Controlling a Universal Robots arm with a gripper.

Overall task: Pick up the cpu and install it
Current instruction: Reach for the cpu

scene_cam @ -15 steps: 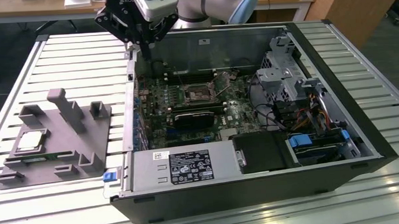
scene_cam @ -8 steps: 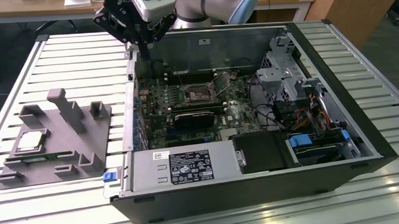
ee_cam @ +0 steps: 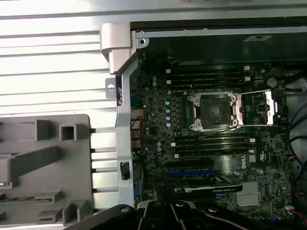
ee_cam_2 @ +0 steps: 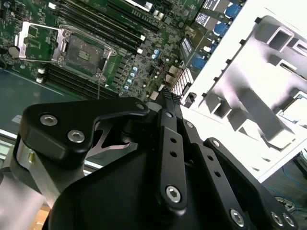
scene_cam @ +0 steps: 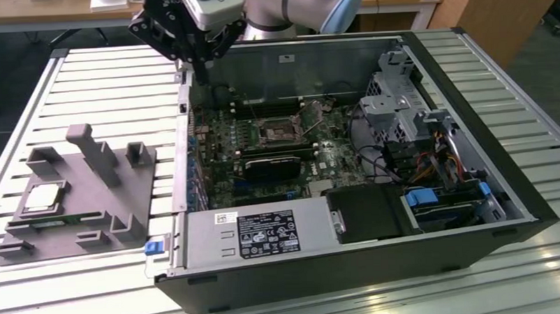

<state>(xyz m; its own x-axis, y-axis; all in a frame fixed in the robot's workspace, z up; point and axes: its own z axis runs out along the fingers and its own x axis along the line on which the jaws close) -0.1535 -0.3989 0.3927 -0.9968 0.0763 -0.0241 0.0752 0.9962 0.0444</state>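
You have one open computer case [scene_cam: 465,122]. On the exterior view's left sits one grey fixture [scene_cam: 105,205]. One gripper [scene_cam: 199,60] hovers over the case's left wall (fingers pressed together, empty). One cpu [scene_cam: 41,197] lies on the fixture, well apart from the gripper.

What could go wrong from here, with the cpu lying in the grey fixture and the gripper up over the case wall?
1. The gripper hangs above the case wall; a low sweep toward the cpu could clip that wall.
2. The cpu lies among upright posts of the grey fixture; a skewed descent may strike one.
3. The socket stands open, its cover plate flipped aside; a tilted cpu might catch on the frame.
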